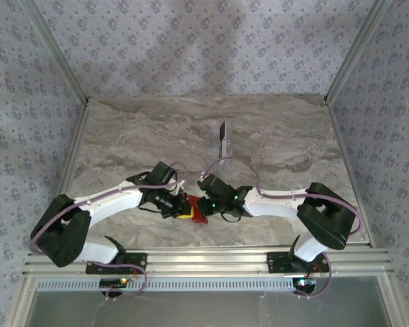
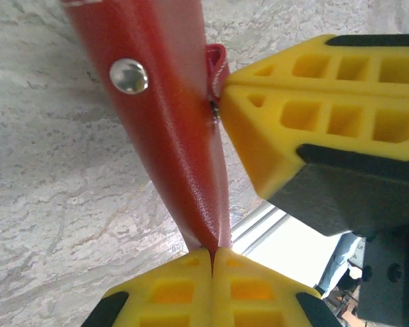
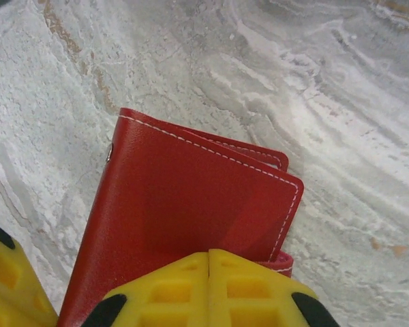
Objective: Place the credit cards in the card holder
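Marbled grey table [image 1: 123, 136], boxed in by patterned walls [image 1: 191, 41]. At left, left fingers [image 2: 177, 293] clenched tight on one edge of the red card holder [image 2: 170, 102], silver snap button [image 2: 129, 75] on its face turned toward the left wrist camera. Between the two arms, near the table's front edge, card holder with white-stitched flaps slightly spread. At right, right fingers [image 3: 245, 286] pinched shut on another edge of it. Farther back, mid-table, narrow dark thing [image 1: 221, 139], too small to identify.
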Available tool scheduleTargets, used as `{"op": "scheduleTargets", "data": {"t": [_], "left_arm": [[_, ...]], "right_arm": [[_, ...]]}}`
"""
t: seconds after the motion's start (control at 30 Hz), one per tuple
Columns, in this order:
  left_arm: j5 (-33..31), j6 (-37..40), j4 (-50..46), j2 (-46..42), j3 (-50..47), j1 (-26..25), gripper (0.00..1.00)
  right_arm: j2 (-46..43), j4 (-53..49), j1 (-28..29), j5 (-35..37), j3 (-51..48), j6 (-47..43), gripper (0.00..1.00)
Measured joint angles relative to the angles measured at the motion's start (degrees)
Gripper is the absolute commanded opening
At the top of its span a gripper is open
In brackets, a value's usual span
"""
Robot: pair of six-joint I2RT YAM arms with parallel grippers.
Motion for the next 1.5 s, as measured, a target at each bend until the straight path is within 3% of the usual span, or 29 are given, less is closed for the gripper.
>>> {"op": "scheduleTargets", "data": {"t": [0.43, 0.7, 0.73, 0.87, 0.93, 1.13, 1.5], "left_arm": [[-2.36, 0.17, 0.42, 0.44, -0.5, 2.58, 0.0], [-3.45, -0.87, 2.03, 1.31, -6.29, 4.52, 0.0], [-2.91, -1.2, 2.62, 1.31, -6.67, 4.52, 0.03], [-1.62, -2.32, 6.38, 0.07, -6.82, 4.17, 0.54], [-1.51, -3.56, 8.5, -1.75, -6.82, 4.07, 0.6], [-1.38, -6.95, 16.72, -4.7, -6.86, 3.41, 0.59], [-2.23, -9.79, 22.51, -2.12, -8.79, 3.04, 0.51]], "right_arm": [[-4.68, -1.84, -0.44, 3.28, -2.8, 0.09, 0.0], [-10.1, -2.23, -6.84, -0.22, -8.26, -2.78, 0.0], [-10.91, -1.75, -7.76, -1.51, -8.83, -3.15, 0.0], [-11.5, 1.14, -8.46, -5.81, -9.51, -3.56, 0.0], [-11.5, 2.69, -7.98, -7.23, -9.57, -3.23, 0.0], [-11.52, 8.22, -7.52, -8.92, -10.67, 0.44, 0.0], [-7.54, 14.95, -7.91, -10.82, -10.73, 7.41, 0.0]]}}
